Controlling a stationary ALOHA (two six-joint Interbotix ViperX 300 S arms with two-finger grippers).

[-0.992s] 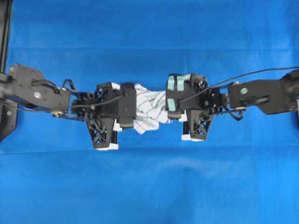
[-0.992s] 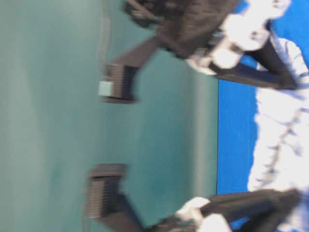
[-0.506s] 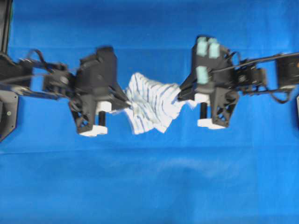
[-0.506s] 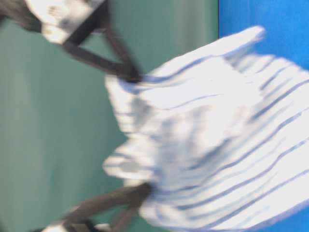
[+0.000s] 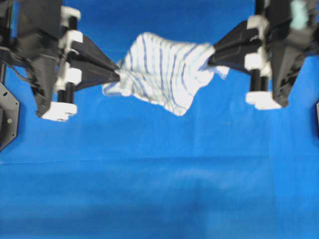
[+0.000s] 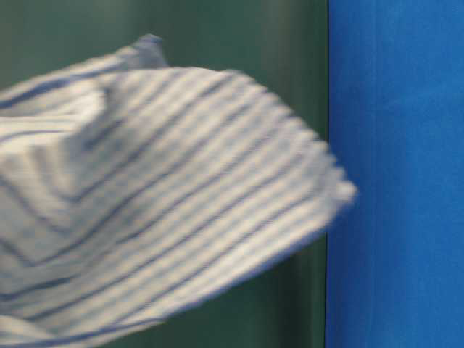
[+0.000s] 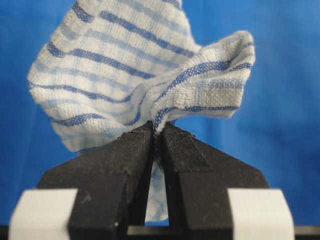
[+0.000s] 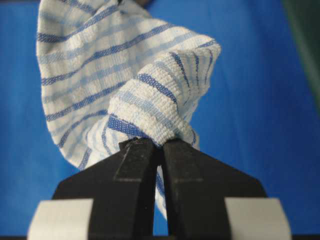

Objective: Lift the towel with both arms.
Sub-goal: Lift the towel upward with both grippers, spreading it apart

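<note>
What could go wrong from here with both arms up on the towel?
1. The left gripper pinches only a small bunched fold of the towel at its tips; the thin fabric might slip out.
2. The right gripper grips similarly near its tips, so pulling the arms apart could tug one end free.
3. The middle sags toward the blue cloth.

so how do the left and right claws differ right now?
In the overhead view, the left claw grips the towel at its left edge; the right claw grips its right edge. The right claw sits nearer that view's top than the left. The right arm shows teal tape; the left shows none. Both are shut on fabric, towel hanging between them.
</note>
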